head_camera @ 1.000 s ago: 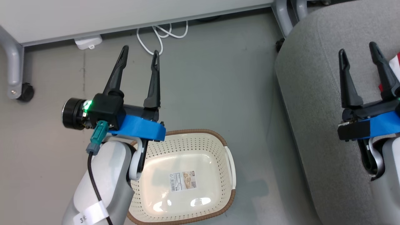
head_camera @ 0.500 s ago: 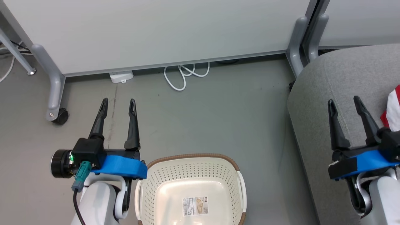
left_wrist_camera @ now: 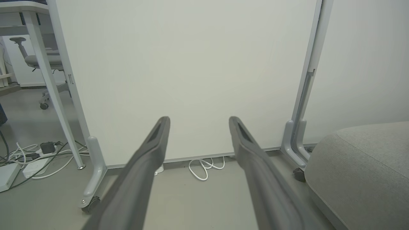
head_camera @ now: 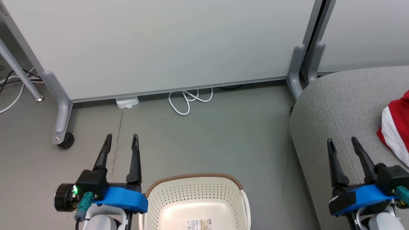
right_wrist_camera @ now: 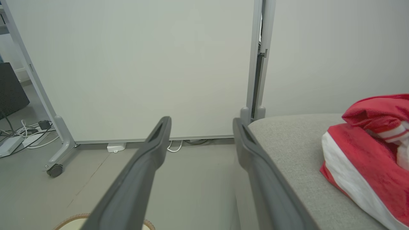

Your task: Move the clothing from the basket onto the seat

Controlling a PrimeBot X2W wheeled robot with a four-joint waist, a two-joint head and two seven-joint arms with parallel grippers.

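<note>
- A pale white partition panel on grey metal legs stood across the far side, above the smooth grey floor.
- The large light grey fabric-upholstered seat with rounded edges took up the right side of the head view.
- The cream-white perforated plastic basket with a brown woven-look rim sat on the floor at the bottom centre, a label showing on its bare bottom.
- The soft bright red clothing with white stripes lay bunched on the seat, cut off by the right edge of the view.
- The left gripper hung over the floor just left of the basket, its jaws released and holding nothing.
- The right gripper hung over the seat's near edge, apart from the clothing, its jaws likewise released.
- A looped white cable and a small white adapter lay on the floor at the panel's foot.
</note>
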